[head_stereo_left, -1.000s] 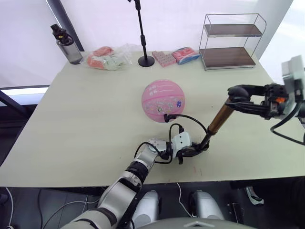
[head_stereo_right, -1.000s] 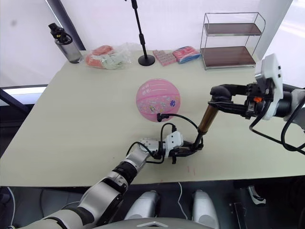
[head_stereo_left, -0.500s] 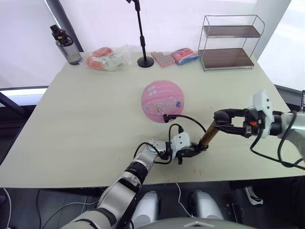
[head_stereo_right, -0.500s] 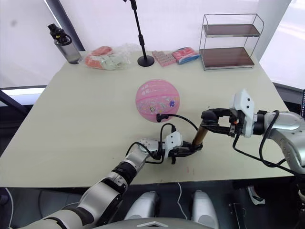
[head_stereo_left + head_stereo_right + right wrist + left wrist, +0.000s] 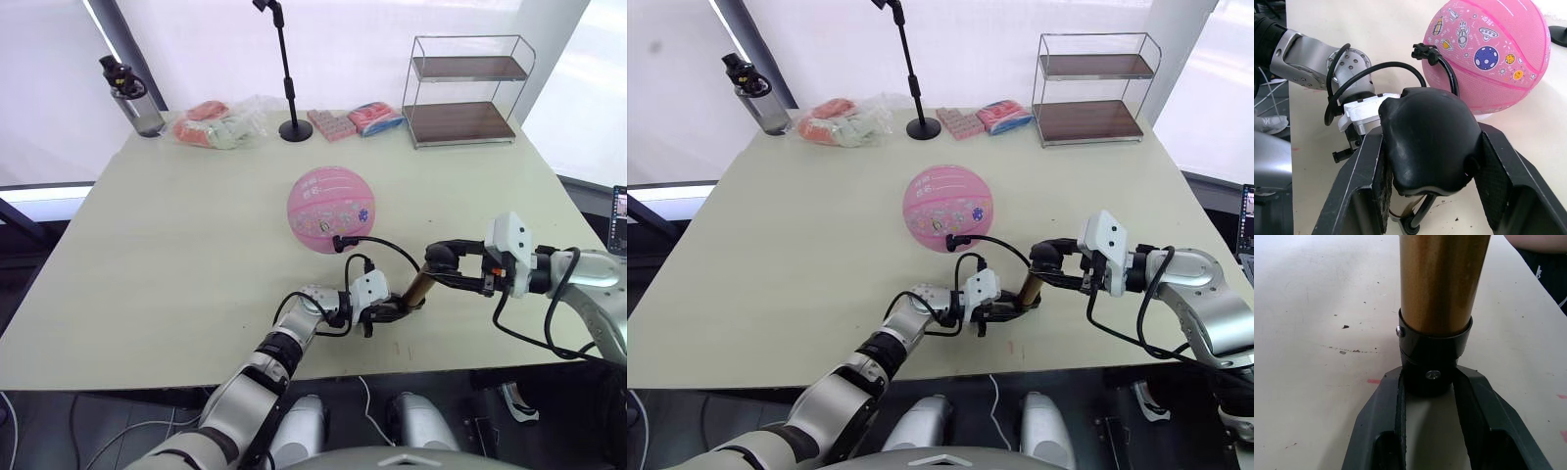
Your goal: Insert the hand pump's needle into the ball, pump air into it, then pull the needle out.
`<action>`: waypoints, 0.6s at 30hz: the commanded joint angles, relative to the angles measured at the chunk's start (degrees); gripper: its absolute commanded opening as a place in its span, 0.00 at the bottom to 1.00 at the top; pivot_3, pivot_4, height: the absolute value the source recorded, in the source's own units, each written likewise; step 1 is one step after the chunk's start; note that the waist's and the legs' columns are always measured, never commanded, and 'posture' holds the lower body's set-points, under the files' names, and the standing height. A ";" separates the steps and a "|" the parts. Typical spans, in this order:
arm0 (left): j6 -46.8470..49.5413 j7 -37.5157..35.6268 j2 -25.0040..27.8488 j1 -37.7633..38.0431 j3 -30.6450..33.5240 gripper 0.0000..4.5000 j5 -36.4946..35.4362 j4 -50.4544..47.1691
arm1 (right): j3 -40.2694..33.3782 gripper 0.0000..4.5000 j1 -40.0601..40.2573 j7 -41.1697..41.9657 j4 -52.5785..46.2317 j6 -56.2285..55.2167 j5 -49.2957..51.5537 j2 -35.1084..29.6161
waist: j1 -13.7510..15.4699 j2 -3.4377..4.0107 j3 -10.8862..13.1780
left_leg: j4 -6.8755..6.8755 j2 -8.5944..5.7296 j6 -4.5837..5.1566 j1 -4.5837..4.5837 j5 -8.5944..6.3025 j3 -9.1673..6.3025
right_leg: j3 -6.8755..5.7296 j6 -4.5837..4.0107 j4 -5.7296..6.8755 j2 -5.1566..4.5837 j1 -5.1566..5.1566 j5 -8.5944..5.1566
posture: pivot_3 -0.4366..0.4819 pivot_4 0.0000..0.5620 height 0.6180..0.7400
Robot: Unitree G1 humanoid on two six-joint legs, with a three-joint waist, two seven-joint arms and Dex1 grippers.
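Presently: left claw (image 5: 390, 310), closed on the black base cap of the hand pump (image 5: 419, 288), pinning it to the desk (image 5: 176, 245). Right claw (image 5: 438, 264), closed around the pump's black T-handle, pressed low over the gold barrel. Hose arcs from the pump to the needle (image 5: 338, 241), seated in the ball (image 5: 332, 209) at its 6 o'clock edge. Ball lies at 11 o'clock from the left claw, near, apart. Status, judged: insertion done, pumping under way, needle withdrawal outstanding.
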 commanded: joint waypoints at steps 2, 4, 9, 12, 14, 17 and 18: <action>5.13 -3.92 2.17 5.55 -0.42 0.69 -0.47 -1.19 | 1.15 0.42 1.53 -0.84 1.05 1.55 -1.72 0.32 | -0.07 0.05 -0.01 | -0.01 0.00 0.00 0.00 0.00 0.01 | 0.01 0.00 0.00 0.00 0.00 0.00 | 0.48 0.27 0.93; 5.13 -5.37 2.96 6.61 -0.32 0.88 -1.40 -5.64 | 0.94 0.42 1.61 -1.13 0.91 1.46 -1.85 0.46 | -0.18 0.07 0.09 | -0.01 0.01 0.00 0.00 0.00 0.00 | 0.01 0.00 0.00 0.00 -0.02 0.00 | 0.48 0.27 0.93; 7.06 -6.45 5.66 9.43 1.08 0.99 -4.04 -15.58 | -0.58 0.42 2.10 -2.08 -0.41 1.85 -0.91 0.58 | -0.31 0.15 0.37 | -0.08 0.07 0.00 -0.18 0.00 0.01 | 0.02 -0.01 0.00 0.06 -0.26 0.00 | 0.48 0.27 0.93; 8.45 -7.71 8.66 12.03 1.97 0.99 -6.17 -22.38 | -1.86 0.42 1.76 -2.41 -0.80 1.29 -1.07 0.10 | -0.34 0.32 0.67 | -0.08 0.09 0.00 -0.39 0.01 0.05 | 0.05 -0.02 0.00 0.08 -0.49 0.01 | 0.48 0.27 0.93; 9.85 -8.19 10.72 13.79 2.84 0.99 -7.94 -27.27 | -2.86 0.42 1.49 -2.17 -1.19 1.18 -0.97 -0.59 | -0.21 0.39 0.82 | -0.08 0.08 0.00 -0.45 0.01 0.08 | 0.09 -0.02 0.00 0.07 -0.57 0.01 | 0.48 0.27 0.93; 12.44 -8.51 14.12 16.09 5.19 0.99 -11.04 -34.66 | -4.61 0.42 0.29 -2.01 -1.51 1.21 -0.92 -1.88 | -0.13 0.55 1.25 | -0.07 0.05 0.00 -0.53 0.01 0.13 | 0.15 -0.03 0.00 0.04 -0.64 0.01 | 0.48 0.27 0.93; 13.36 -8.43 15.07 16.63 5.74 0.99 -11.83 -36.73 | -5.11 0.42 0.00 -1.86 -1.42 1.07 -0.93 -2.35 | -0.10 0.65 1.39 | -0.07 0.04 0.00 -0.56 0.01 0.16 | 0.17 -0.03 0.01 0.03 -0.67 0.01 | 0.48 0.27 0.93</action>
